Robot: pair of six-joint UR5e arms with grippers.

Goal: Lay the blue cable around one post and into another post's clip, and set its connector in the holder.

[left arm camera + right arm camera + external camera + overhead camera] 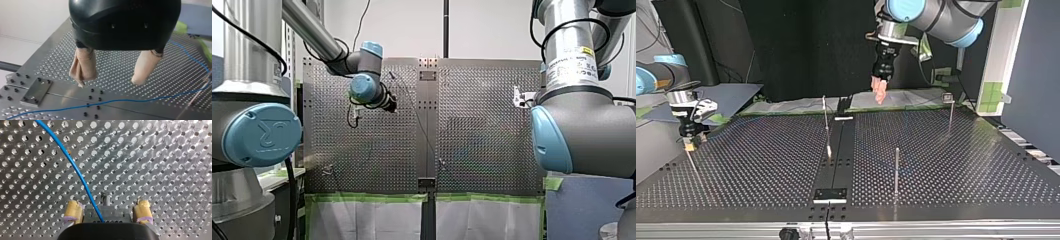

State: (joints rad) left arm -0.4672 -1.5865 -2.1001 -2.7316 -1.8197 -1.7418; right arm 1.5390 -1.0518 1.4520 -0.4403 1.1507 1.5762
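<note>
Blue cable [75, 167] trails across the table [175, 157] into its connector [107, 217] at the right gripper [107, 205], grip there unclear; the left gripper [108, 82] hangs splayed, empty, above the slack, probably to route it.

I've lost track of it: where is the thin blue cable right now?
The thin blue cable lies flat on the perforated metal table in the left wrist view, below my open left gripper, passing a bolted rectangular plate.

Front camera is looking from behind over the bench [482, 125]; top camera is facing it from across; both wrist cameras are looking closely down at the same bench.
</note>
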